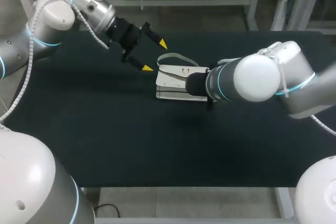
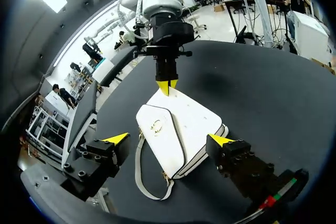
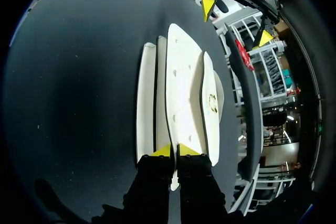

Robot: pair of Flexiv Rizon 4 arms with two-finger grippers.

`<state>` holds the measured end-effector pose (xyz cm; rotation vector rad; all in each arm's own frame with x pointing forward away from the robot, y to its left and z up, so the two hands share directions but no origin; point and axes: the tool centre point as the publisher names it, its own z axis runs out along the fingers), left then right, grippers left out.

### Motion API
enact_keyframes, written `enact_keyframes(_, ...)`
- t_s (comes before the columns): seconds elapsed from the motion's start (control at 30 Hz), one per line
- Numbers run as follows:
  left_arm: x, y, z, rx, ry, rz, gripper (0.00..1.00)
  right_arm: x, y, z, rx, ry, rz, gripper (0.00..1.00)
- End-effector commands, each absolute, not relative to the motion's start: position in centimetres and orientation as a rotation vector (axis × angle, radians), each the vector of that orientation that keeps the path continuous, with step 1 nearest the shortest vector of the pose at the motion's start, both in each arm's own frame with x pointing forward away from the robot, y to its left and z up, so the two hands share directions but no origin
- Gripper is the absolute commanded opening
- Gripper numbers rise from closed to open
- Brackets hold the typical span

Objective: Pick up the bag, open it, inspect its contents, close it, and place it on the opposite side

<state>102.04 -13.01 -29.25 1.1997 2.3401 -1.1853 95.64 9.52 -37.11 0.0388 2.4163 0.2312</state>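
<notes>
From above, my right arm [image 1: 252, 80] hides the right gripper [image 3: 173, 151] and one end of the bag [image 1: 172, 80]. Its clasp [image 2: 156, 125] shows as small dark marks on the flap.

Bag [image 1: 176, 80] on table [image 1: 105, 140], beside left tool [image 1: 156, 56]

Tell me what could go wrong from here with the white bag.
1. The right gripper is shut on only a thin edge of the bag, which lies flat on the table. On a lift it might slip out or tilt.
2. The strap lies loose beside the open left gripper. A finger closing in could catch it and drag the bag.
</notes>
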Motion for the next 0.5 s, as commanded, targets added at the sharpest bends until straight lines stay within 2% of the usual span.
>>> enact_keyframes(0.03,101.1,-14.2,-29.3,1.197,2.357,-1.124,0.98,95.4,9.3,-37.5,0.042,2.323,0.242,0.00)
enact_keyframes(0.33,100.5,-15.5,-31.3,1.230,2.371,-1.114,0.69,95.4,9.3,-37.5,0.042,2.323,0.242,0.00)
enact_keyframes(0.5,100.2,-16.2,-32.2,1.241,2.387,-1.090,0.74,95.4,9.3,-37.5,0.042,2.323,0.242,0.00)
